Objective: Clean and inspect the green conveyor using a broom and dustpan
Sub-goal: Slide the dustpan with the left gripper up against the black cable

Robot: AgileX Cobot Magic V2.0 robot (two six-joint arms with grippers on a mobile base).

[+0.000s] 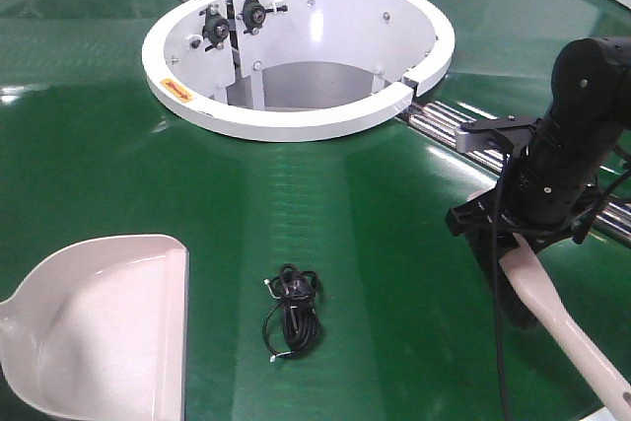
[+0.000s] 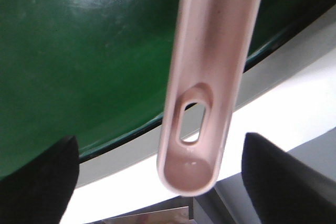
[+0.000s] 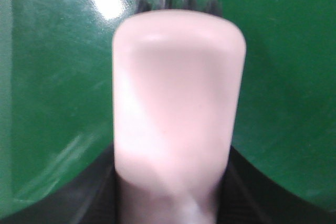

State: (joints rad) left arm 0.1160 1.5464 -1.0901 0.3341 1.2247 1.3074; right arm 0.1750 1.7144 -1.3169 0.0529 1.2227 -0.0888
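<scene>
The green conveyor (image 1: 394,204) fills the front view, with its white ring hub (image 1: 296,123) and silver rollers (image 1: 446,127). The dustpan (image 1: 99,322) lies at the lower left, mouth to the right. Its slotted handle (image 2: 210,66) hangs between the fingers (image 2: 42,182) of my left gripper (image 2: 160,153), which is open and stands clear of it on both sides. My right gripper (image 1: 505,248) is shut on the broom (image 1: 567,322), which rests on the belt at the right. In the right wrist view the broom's back (image 3: 178,103) fills the frame, with black bristles (image 3: 173,1) past its tip.
A coiled black cable (image 1: 291,313) lies on the belt between the dustpan and the broom. The belt's white outer rim (image 2: 294,103) runs under the dustpan handle. The hub's open well holds black bearing mounts (image 1: 232,22).
</scene>
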